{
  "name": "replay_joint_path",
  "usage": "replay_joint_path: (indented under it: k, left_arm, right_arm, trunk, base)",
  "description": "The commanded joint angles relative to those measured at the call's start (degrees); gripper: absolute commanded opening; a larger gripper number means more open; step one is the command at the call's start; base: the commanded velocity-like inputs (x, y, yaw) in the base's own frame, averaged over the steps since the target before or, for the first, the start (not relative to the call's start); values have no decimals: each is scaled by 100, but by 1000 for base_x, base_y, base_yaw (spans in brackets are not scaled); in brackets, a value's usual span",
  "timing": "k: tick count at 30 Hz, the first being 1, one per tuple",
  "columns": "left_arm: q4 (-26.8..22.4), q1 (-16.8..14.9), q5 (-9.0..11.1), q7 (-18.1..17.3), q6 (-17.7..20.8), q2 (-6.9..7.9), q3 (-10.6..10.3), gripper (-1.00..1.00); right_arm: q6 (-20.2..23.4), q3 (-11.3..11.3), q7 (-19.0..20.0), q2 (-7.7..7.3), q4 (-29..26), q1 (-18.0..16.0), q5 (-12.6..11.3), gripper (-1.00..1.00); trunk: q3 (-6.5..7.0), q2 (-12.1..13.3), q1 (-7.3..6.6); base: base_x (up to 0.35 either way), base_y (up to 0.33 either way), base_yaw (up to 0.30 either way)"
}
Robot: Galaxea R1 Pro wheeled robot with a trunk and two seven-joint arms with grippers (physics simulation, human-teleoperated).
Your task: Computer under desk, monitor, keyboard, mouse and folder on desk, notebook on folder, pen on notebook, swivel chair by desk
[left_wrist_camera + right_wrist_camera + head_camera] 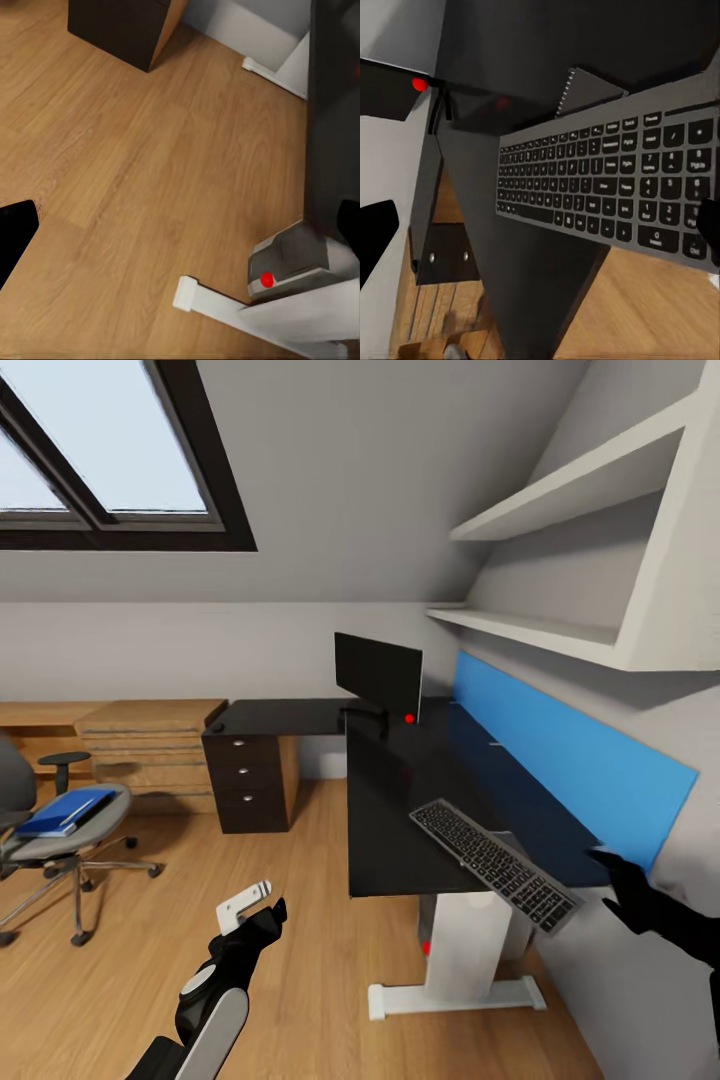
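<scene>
Keyboard (pixel 496 852) lies on the desk (pixel 395 830), just ahead of the right gripper (pixel 612 880), angled, with its near end jutting past the desk's front edge. Right gripper's 2 fingertips sit at the frame edges of the right wrist view, apart, nothing between them: released, hovering over the keys. Left gripper (pixel 262 905) hangs low over the wooden floor (pixel 300 960), well to the left of the desk; it is spread, nothing between its fingertips.

Progress, as judged: monitor (pixel 378 675) already stands at the desk's far corner, well beyond the right gripper. Keyboard is on the desk but not yet beside the monitor. Folder (pixel 65 810) remains on the swivel chair (pixel 60 835), far off to the left of the left gripper, chair well apart from the desk. A thin grey rectangle, likely the notebook (pixel 589 90), lies partly under the keyboard's far edge. Mouse and pen not made out.

Around: drawer unit (pixel 250 780), wooden chest (pixel 150 745), blue wall panel (pixel 560 755), shelves (pixel 590 490). Overhanging keyboard could slip if nudged.
</scene>
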Motion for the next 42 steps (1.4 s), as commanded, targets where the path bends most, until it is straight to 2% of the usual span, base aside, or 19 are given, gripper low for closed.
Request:
replay_joint_path:
  k: [1, 7, 18, 27, 28, 32, 33, 34, 36, 37, 42]
  left_arm:
    - [-8, -6, 27, 44, 16, 5, -12, 100]
    - [-14, -6, 27, 44, 16, 5, -12, 100]
    - [-15, -6, 27, 44, 16, 5, -13, 100]
    - [-10, -6, 27, 44, 16, 5, -18, 100]
    - [-13, -6, 27, 44, 16, 5, -18, 100]
    - [-10, -6, 27, 44, 16, 5, -20, 100]
    - [-10, -6, 27, 44, 16, -1, -21, 100]
    - [-10, -6, 27, 44, 16, -2, -21, 100]
    - [-9, -6, 27, 44, 16, -3, -24, 100]
    - [-8, -6, 27, 44, 16, -3, -38, 100]
    - [-7, -6, 27, 44, 16, -3, -78, 100]
  right_arm:
    - [20, -8, -3, 6, -5, 1, -59, 100]
    - [10, -8, 172, 12, 70, 21, -60, 100]
    - [-20, -8, 205, 21, 138, 23, -59, 100]
    - [-165, 0, 233, -5, 626, 23, -59, 100]
    - [-343, 13, 325, -13, 863, 23, -48, 100]
    - [-659, 24, 622, -31, 1169, 23, 16, 100]
    - [-1084, 33, 1361, -157, 1627, 23, 263, 100]
    - [-1155, 31, 1590, -202, 1772, 23, 339, 100]
    - [-1201, 31, 1808, -242, 1908, 23, 397, 100]
    - [-1257, 29, 2074, -287, 2064, 21, 453, 100]
    - [-1494, 27, 2382, -330, 2234, 17, 499, 100]
  trunk:
    - [-25, -46, 19]
    - [-133, -287, 151]
    - [-331, -728, 393]
    - [-492, -1089, 590]
    - [-510, -1129, 612]
    - [-582, -1290, 700]
    - [-600, -1330, 722]
    - [-618, -1370, 744]
    - [-654, -1450, 788]
    - [-672, -1490, 810]
    - [-762, -1691, 920]
  base:
    - [-328, 0, 0]
    - [-281, 0, 0]
    - [-26, 0, 0]
    - [0, 0, 0]
    - [0, 0, 0]
    - [0, 0, 0]
    - [0, 0, 0]
    - [0, 0, 0]
    - [0, 0, 0]
    - [0, 0, 0]
    - [0, 0, 0]
